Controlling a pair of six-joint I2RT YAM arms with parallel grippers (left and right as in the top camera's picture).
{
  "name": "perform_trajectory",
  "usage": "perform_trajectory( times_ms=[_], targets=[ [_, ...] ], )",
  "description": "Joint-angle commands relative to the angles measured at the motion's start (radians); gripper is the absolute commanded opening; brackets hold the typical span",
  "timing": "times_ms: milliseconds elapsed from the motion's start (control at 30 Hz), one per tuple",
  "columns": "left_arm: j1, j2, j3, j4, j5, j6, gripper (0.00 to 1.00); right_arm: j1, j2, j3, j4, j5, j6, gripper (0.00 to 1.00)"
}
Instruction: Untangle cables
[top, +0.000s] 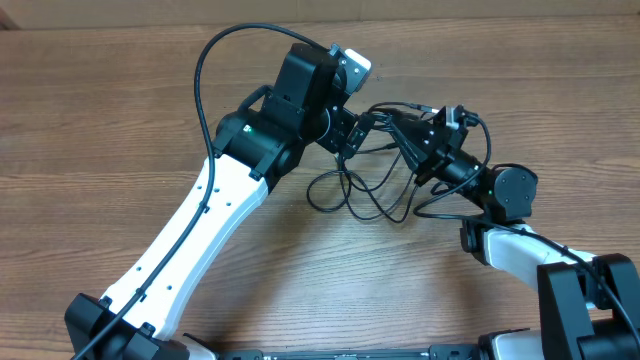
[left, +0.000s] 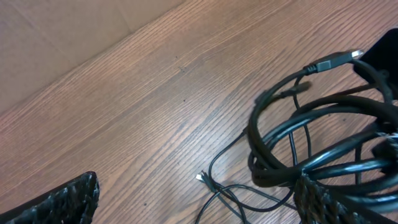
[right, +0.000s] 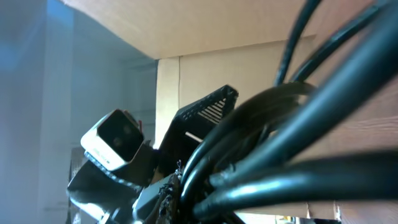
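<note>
Currently, cables (left: 277, 176): bunched between your two arms near mid-desk (left: 155, 93), with loose loops trailing onto the wood.
Right claw (top: 398, 128): clamped on the bunch, probably to anchor it so strands can be pulled free.
Left claw (top: 358, 128): spread wide and holding nothing, with one finger at the bunch's edge, seemingly lined up to take a strand.
Hard to read: you cannot tell which cord crosses which. The right wrist view is filled with blurred cords, and the arms hide the grip itself from overhead.
</note>
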Motion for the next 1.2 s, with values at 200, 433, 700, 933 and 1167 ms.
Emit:
perform_trajectory(
  times_ms=[200, 433, 700, 933, 1167],
  targets=[
    [0.005, 0.045, 0.009, 0.012, -0.004, -0.028, 1.00, 0.008, -0.013, 0.010, 0.054, -0.072, 0.005, 0.04],
    [0.005, 0.064, 0.009, 0.034, 0.043, -0.034, 0.99, 0.008, -0.013, 0.010, 0.055, -0.080, 0.005, 0.04],
    [0.005, 0.066, 0.009, 0.042, 0.044, -0.035, 1.00, 0.008, -0.013, 0.010, 0.058, -0.083, 0.005, 0.04],
    [0.004, 0.068, 0.009, 0.044, 0.096, -0.053, 0.99, 0.008, -0.013, 0.010, 0.127, -0.072, 0.005, 0.04],
    [0.003, 0.070, 0.009, 0.045, 0.119, -0.071, 0.99, 0.008, -0.013, 0.010, 0.138, -0.072, 0.006, 0.04]
  ],
)
